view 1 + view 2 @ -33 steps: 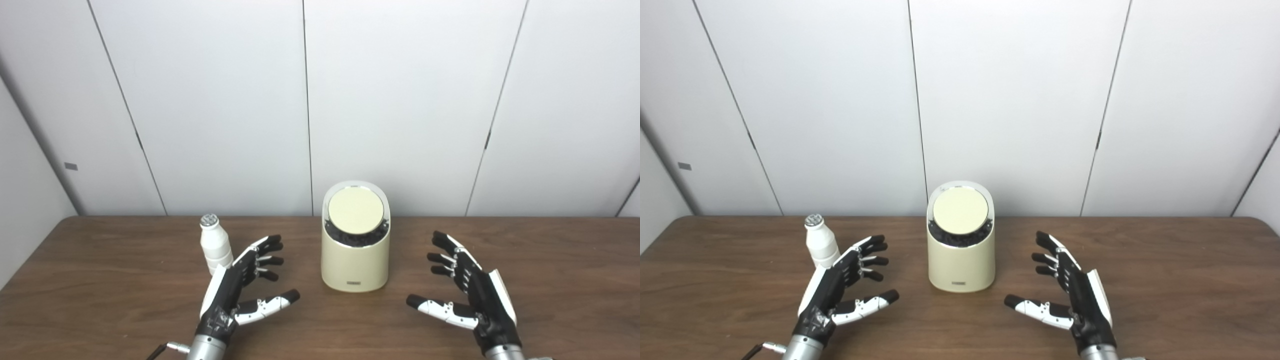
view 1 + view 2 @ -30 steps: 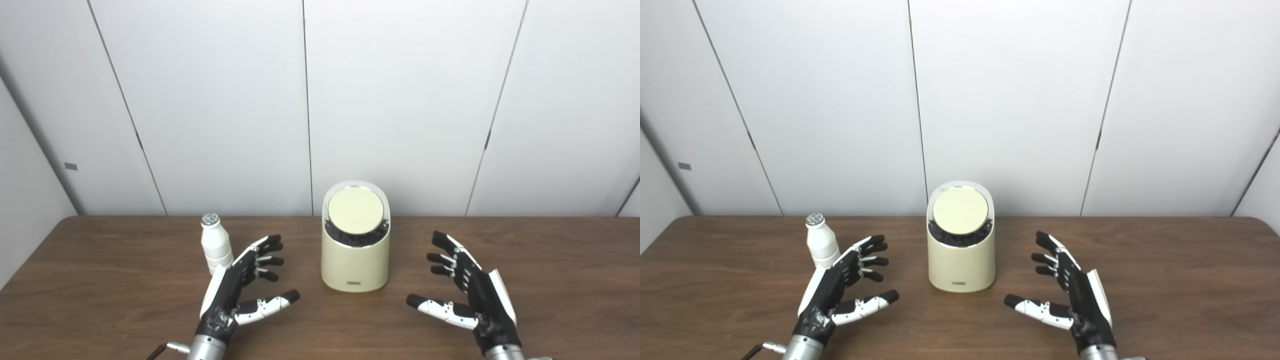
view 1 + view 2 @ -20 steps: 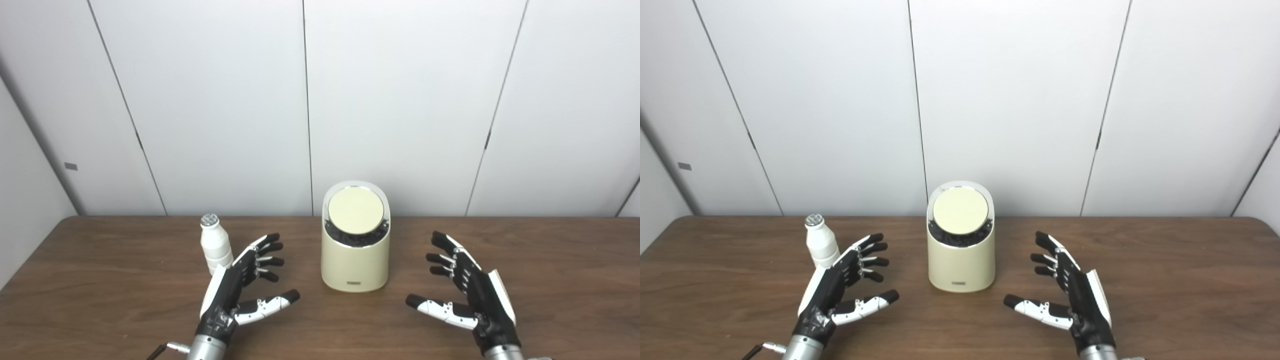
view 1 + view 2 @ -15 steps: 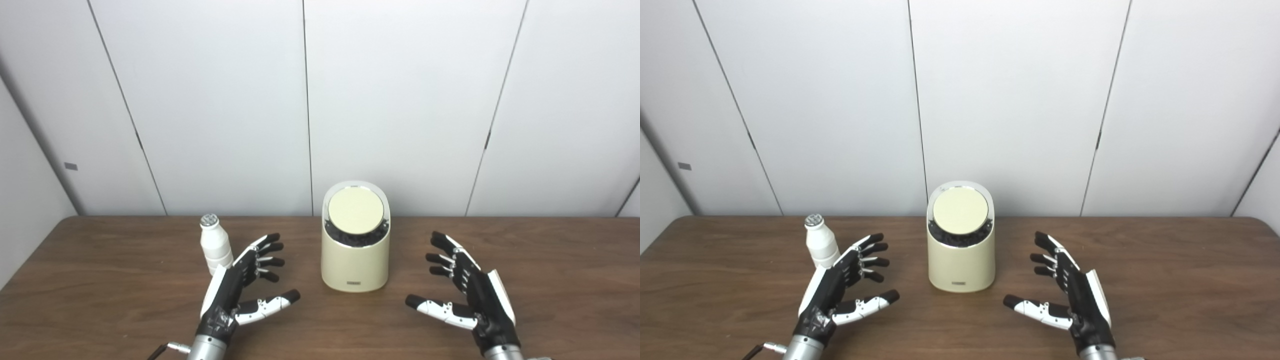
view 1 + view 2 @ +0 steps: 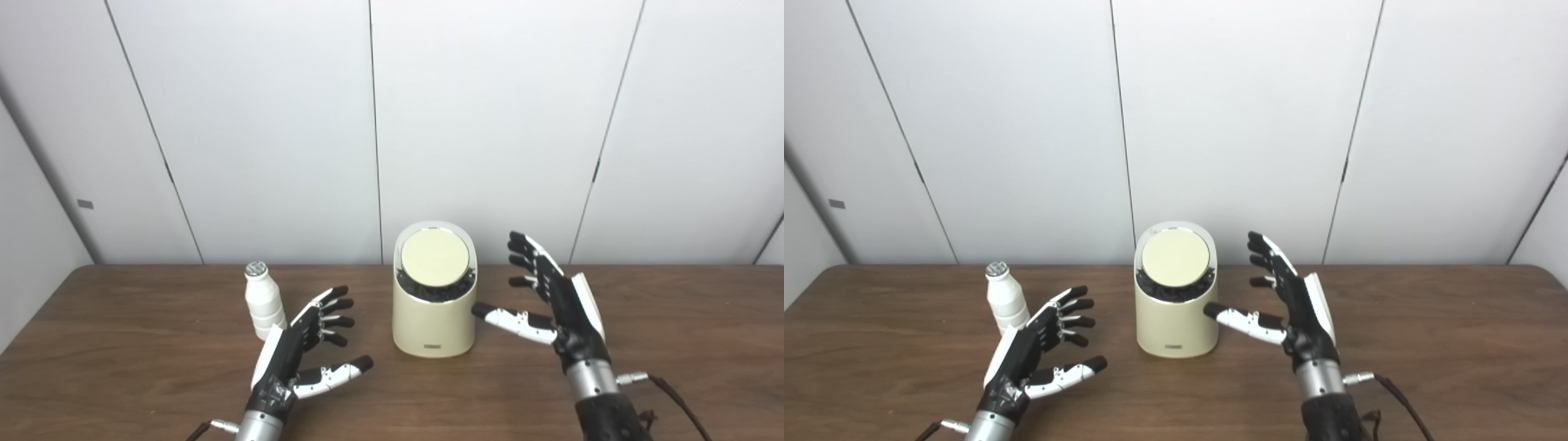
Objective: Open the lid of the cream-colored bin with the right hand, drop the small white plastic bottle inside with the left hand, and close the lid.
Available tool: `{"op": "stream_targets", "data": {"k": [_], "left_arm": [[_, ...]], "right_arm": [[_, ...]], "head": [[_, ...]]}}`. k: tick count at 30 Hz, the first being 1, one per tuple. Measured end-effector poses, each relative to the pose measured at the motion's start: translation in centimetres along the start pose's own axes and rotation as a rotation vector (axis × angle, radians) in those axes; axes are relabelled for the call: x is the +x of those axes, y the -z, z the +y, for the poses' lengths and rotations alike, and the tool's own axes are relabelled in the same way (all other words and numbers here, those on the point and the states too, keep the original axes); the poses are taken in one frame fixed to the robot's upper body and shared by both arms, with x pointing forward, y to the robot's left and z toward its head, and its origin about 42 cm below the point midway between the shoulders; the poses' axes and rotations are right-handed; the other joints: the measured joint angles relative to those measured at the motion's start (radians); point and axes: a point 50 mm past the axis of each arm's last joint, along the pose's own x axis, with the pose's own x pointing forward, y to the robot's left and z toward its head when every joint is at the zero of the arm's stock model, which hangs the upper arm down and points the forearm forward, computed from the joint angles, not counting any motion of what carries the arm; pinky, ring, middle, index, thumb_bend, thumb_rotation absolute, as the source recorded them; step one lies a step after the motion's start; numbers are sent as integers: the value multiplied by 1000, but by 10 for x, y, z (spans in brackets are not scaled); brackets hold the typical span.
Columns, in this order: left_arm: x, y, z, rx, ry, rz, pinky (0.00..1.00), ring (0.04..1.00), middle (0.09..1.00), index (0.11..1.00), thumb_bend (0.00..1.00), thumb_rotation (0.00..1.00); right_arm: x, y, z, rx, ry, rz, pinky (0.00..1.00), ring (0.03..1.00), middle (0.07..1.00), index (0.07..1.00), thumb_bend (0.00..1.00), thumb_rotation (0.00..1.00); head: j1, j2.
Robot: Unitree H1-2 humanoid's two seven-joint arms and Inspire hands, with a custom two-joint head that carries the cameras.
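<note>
The cream-colored bin (image 5: pixel 435 318) stands mid-table, its round lid (image 5: pixel 435 257) down and tilted toward me. A small white plastic bottle (image 5: pixel 263 301) with a silver cap stands upright to the bin's left. My left hand (image 5: pixel 303 349) hovers open just right of and in front of the bottle, not touching it. Raised beside the bin's right side, my right hand (image 5: pixel 551 294) is open, its thumb tip close to or touching the bin's wall and its fingers at lid height. Neither hand holds anything.
The brown wooden table (image 5: pixel 122 367) runs to a white panelled wall (image 5: pixel 275 122) close behind the bin. A cable (image 5: pixel 667 392) trails from my right wrist over the table at the lower right.
My right hand has risen and moved forward and left, from low over the table to beside the bin's upper right. The left hand has shifted slightly forward and right. Bin and bottle stand unchanged.
</note>
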Motion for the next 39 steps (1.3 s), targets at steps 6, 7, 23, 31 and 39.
{"op": "stream_targets", "data": {"k": [6,7,23,31,39], "left_arm": [[0,0,0,-4,-1,0,591,716,817,879,737,149],[0,0,0,-8,-2,0,593,718,815,878,738,152],[0,0,-1,-13,2,-1,598,726,811,876,735,161],[0,0,-2,-13,5,0,612,739,820,879,735,165],[0,0,-3,-10,10,1,617,745,823,880,733,169]], "right_arm": [[15,-13,2,-47,2,14,785,911,930,885,767,350],[17,-15,2,-50,1,15,791,915,932,885,768,344],[55,-43,5,-226,-61,-29,798,904,927,893,817,363],[69,-44,7,-306,-80,-4,711,848,894,877,901,296],[75,-46,14,-356,-110,-10,680,849,904,881,919,283]], "head": [[-2,2],[-2,2],[-3,8],[0,12],[2,17]]}}
